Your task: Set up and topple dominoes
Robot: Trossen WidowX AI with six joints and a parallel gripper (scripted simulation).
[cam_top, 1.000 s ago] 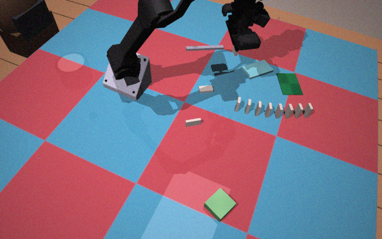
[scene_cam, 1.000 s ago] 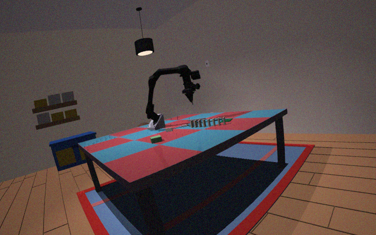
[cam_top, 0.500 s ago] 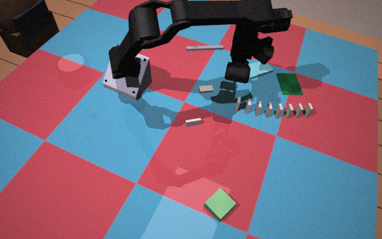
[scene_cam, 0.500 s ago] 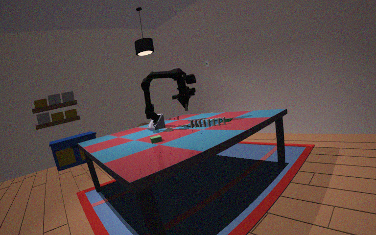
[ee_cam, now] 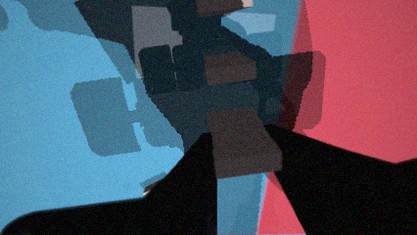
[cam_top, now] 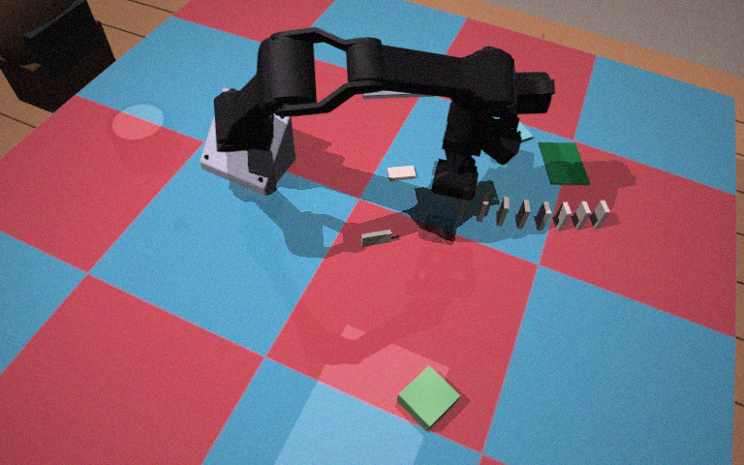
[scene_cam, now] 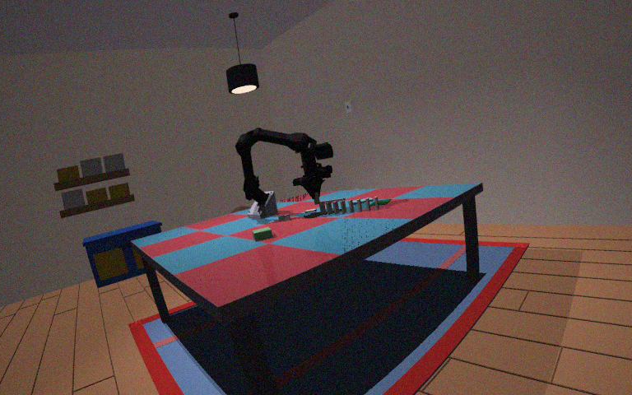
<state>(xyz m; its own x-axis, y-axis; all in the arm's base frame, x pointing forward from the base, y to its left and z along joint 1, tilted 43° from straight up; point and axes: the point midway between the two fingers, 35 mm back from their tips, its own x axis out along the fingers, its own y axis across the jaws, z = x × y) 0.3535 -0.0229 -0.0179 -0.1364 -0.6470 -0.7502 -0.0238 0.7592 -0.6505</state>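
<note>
Plain gray walls (scene_cam: 505,122), plank floor (scene_cam: 578,303). Black pendant lamp (scene_cam: 242,76), lit. Two wall shelves (scene_cam: 91,179) with yellow and gray blocks, maybe books. Blue cabinet (scene_cam: 123,232) below. Red-bordered blue rug (scene_cam: 397,252) under checkered counter (cam_top: 180,333) (scene_cam: 266,274).
</note>
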